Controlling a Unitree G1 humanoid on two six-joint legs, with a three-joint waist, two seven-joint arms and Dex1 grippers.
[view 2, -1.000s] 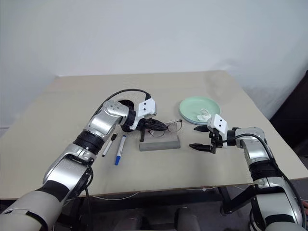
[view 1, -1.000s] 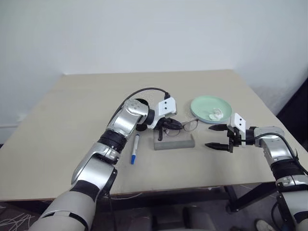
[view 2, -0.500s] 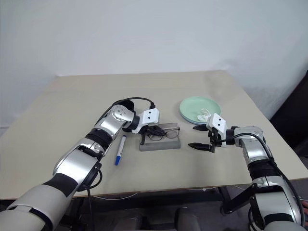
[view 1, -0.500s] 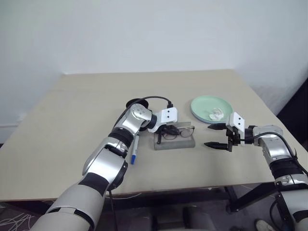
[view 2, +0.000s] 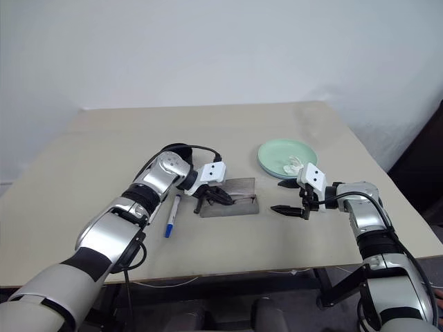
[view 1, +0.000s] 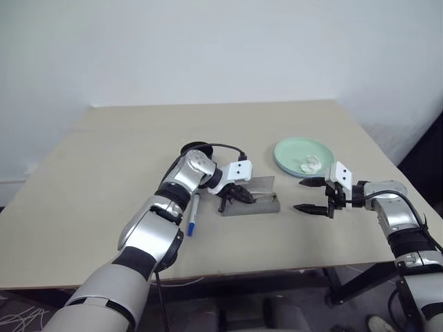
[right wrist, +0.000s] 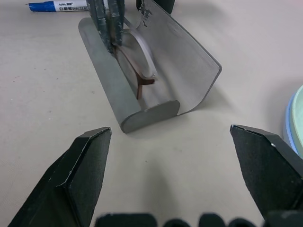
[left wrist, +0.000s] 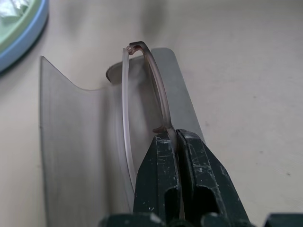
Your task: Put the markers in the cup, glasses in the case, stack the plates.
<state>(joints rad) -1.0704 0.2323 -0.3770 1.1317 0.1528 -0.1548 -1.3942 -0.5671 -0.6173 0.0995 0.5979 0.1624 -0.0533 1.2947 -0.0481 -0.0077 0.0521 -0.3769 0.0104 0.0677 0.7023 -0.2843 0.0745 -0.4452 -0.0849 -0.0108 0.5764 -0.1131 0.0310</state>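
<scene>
The grey case lies open at mid-table, its flap lid standing up on the far side. The glasses sit down in its trough, and my left gripper is shut on their frame at one end. A little to the right of the case, my right gripper hovers open with nothing between its fingers. One marker, white with blue ends, lies left of the case beside my left forearm. The mint green plate rests on the light blue one at the right. The cup is partly hidden.
A crumpled white tissue lies on the green plate. The table's right edge runs close behind the plates. Bare tabletop spreads to the left and far side.
My left gripper has sunk and tilted down, carrying the glasses from above the case into its trough. The right arm has kept still.
</scene>
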